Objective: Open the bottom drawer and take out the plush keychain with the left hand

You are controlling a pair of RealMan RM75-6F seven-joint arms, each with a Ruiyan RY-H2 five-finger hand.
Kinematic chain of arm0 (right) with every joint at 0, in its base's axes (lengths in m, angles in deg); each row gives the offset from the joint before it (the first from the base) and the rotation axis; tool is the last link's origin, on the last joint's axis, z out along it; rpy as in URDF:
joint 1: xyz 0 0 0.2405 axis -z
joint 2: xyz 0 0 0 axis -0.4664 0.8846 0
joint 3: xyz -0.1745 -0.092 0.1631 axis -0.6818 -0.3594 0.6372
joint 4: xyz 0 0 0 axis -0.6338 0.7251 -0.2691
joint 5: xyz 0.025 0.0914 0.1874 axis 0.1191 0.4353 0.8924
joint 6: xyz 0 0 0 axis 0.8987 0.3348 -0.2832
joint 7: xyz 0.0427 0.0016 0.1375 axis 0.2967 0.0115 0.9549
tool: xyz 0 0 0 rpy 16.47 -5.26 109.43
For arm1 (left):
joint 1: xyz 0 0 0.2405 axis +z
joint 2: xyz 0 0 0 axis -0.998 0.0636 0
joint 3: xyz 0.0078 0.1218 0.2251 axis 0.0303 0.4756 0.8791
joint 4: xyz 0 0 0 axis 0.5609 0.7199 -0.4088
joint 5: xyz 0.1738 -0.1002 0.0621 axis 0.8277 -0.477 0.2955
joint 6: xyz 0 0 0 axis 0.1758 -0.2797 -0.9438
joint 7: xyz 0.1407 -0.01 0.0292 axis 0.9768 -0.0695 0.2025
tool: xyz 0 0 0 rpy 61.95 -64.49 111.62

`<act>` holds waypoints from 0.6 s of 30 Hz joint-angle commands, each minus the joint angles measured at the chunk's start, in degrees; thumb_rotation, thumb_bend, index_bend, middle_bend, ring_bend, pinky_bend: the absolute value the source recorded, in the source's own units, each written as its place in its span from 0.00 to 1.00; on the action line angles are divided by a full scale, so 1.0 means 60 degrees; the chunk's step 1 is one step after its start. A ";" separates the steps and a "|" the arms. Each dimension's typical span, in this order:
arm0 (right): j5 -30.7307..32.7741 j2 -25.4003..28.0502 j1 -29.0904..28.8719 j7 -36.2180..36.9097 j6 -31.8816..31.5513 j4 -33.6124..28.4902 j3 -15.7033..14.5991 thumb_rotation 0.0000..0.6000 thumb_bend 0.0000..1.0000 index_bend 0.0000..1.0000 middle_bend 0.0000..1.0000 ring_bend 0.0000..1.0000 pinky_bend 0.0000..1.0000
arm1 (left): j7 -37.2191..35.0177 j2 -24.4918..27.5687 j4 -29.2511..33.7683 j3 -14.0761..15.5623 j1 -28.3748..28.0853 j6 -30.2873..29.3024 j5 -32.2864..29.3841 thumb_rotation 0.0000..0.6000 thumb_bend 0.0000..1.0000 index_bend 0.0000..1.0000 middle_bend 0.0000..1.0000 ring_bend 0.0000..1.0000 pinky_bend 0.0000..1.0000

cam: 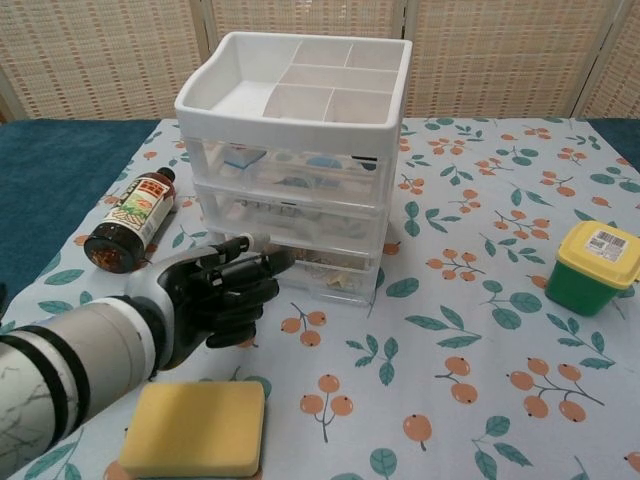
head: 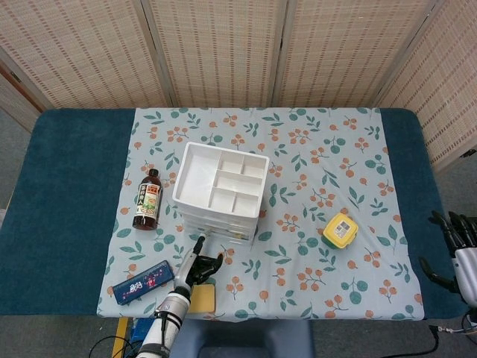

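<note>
The table (head: 67, 186), covered by a floral cloth (head: 335, 149), filled most of the head view. At frame centre stood the white drawer unit (cam: 300, 160), turned slightly askew, its bottom drawer (cam: 320, 272) already pulled slightly out. The left robot hand (cam: 225, 295) lay at lower left of the chest view, empty, fingers loosely spread and extended toward the drawer's front; contact could not be confirmed. The right robot hand (head: 455, 239) rested at the right edge of the head view, fingers apart, holding nothing. A sauce bottle (cam: 132, 222) lay left of the unit, a yellow sponge (cam: 198, 428) at the bottom edge. The plush keychain was not distinguishable, presumably inside the bottom drawer. Judged progress: further opening and retrieval both remained.
</note>
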State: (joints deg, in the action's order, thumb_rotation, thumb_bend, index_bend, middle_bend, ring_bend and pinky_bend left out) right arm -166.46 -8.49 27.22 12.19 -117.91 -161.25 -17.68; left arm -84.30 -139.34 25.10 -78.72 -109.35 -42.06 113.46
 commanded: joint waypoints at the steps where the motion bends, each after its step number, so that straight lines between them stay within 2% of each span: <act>1: -0.0018 -0.0008 0.0008 0.0025 -0.0022 0.0017 -0.0007 1.00 0.35 0.01 0.19 0.10 0.05 | 0.0261 0.0626 0.0048 0.0841 0.0164 -0.0168 0.1611 1.00 0.42 0.02 0.92 1.00 1.00; 11: -0.0070 -0.0020 0.0058 0.0111 -0.0139 0.0068 -0.0031 1.00 0.35 0.01 0.19 0.10 0.05 | 0.1198 0.1097 -0.0483 0.1288 -0.0232 0.0106 0.2580 1.00 0.42 0.09 0.92 1.00 1.00; 18: -0.0048 -0.0028 0.0102 0.0163 -0.0178 0.0128 -0.0047 1.00 0.35 0.01 0.19 0.10 0.05 | 0.2818 0.1447 -0.1411 0.1530 -0.0847 0.0133 0.3544 1.00 0.42 0.17 0.92 1.00 1.00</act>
State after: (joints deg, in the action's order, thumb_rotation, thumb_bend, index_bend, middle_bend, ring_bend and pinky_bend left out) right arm -166.75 -8.66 27.83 13.16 -118.97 -160.48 -17.96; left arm -70.36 -131.69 18.58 -70.25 -112.92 -41.51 132.82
